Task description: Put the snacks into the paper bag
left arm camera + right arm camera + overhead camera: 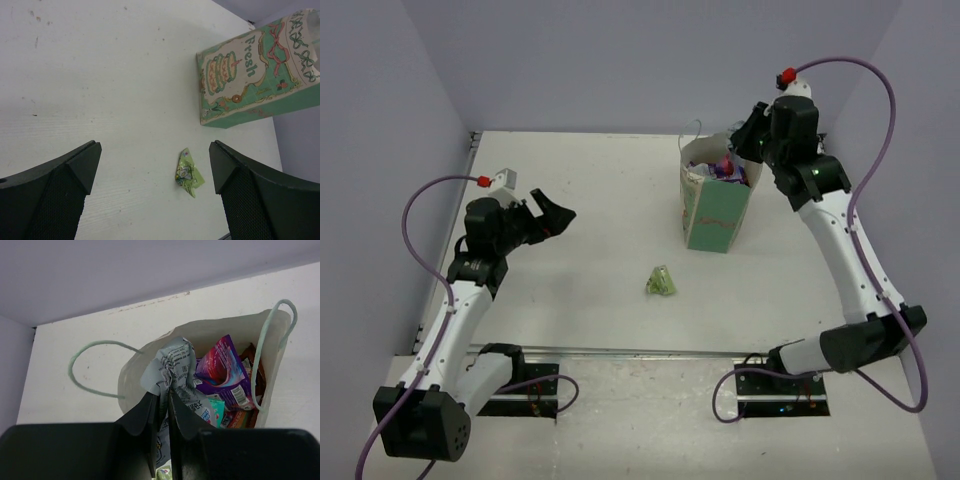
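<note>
The mint-green paper bag (pixel 715 220) stands upright at the back right of the table. My right gripper (pixel 164 392) hangs over the bag's open mouth (pixel 215 327), shut on a crinkled silver packet (pixel 172 362). Inside the bag lie a purple packet (pixel 225 365), a teal one (pixel 216 410) and a reddish-orange one at the bottom. A small green packet (pixel 661 281) lies alone on the table in front of the bag. My left gripper (pixel 552 215) hovers open to its left; in the left wrist view the green packet (pixel 188 173) sits near the right finger (pixel 235 175), with the bag (pixel 250 80) beyond.
Grey walls close the table at the back and on both sides. The bag's thin handles (pixel 82 375) stand up above its rim. A metal rail (pixel 640 351) runs along the near edge between the arm bases.
</note>
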Motion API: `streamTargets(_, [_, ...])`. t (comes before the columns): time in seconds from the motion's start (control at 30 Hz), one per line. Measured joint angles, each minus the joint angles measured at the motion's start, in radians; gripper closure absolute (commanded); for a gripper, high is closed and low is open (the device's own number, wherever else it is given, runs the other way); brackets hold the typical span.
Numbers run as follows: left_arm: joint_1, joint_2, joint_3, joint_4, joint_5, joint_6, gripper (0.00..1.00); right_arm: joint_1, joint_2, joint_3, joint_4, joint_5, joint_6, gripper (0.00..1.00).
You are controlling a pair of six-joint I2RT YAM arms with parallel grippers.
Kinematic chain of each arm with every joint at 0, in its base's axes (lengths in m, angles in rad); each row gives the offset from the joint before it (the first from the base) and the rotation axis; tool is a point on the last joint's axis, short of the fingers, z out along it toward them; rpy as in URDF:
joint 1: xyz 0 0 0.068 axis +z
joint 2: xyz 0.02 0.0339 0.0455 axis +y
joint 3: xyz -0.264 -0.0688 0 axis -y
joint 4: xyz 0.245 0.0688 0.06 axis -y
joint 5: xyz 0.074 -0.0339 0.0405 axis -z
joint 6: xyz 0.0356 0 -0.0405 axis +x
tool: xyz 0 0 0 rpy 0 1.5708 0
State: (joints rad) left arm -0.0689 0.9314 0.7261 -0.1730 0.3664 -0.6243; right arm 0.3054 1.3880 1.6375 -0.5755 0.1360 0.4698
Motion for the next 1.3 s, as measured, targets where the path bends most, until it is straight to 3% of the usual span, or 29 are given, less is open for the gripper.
streamTargets(0.13, [0.0,0.003,0.0,0.0,0.001,0.0,0.04,-0.045,0.097,0.04,0.005,-0.04,0.0,0.96])
streamTargets(0.17, [0.0,0.003,0.0,0.0,0.001,0.0,0.04,-0.052,0.116,0.047,0.004,-0.052,0.0,0.74])
streamTargets(0.2, [0.0,0.003,0.0,0.0,0.001,0.0,0.04,-0.058,0.135,0.059,0.0,-0.061,0.001,0.59])
streamTargets(0.23, [0.0,0.003,0.0,0.0,0.001,0.0,0.04,-0.062,0.153,0.072,0.001,-0.072,0.0,0.31])
streamTargets(0.27, [0.0,0.003,0.0,0.0,0.001,0.0,0.04,-0.064,0.166,0.087,0.001,-0.082,0.001,0.24])
streamTargets(0.6, [0.0,0.011,0.039,-0.043,-0.003,0.032,0.02,-0.064,0.134,0.112,0.04,-0.13,-0.026,0.14])
streamTargets(0.8, [-0.002,0.013,0.097,-0.098,-0.037,0.097,0.01,-0.038,-0.129,-0.156,0.138,-0.182,-0.027,0.07])
streamTargets(0.97, [-0.004,0.007,0.128,-0.163,-0.109,0.147,0.0,0.174,-0.333,-0.37,0.21,-0.212,-0.038,0.04])
streamTargets(1.07, [-0.005,-0.005,0.149,-0.195,-0.158,0.175,0.0,0.254,-0.356,-0.458,0.235,-0.233,-0.045,0.02])
streamTargets(1.3, [-0.005,-0.066,0.166,-0.254,-0.262,0.225,0.0,0.31,-0.275,-0.694,0.246,-0.288,-0.046,0.01])
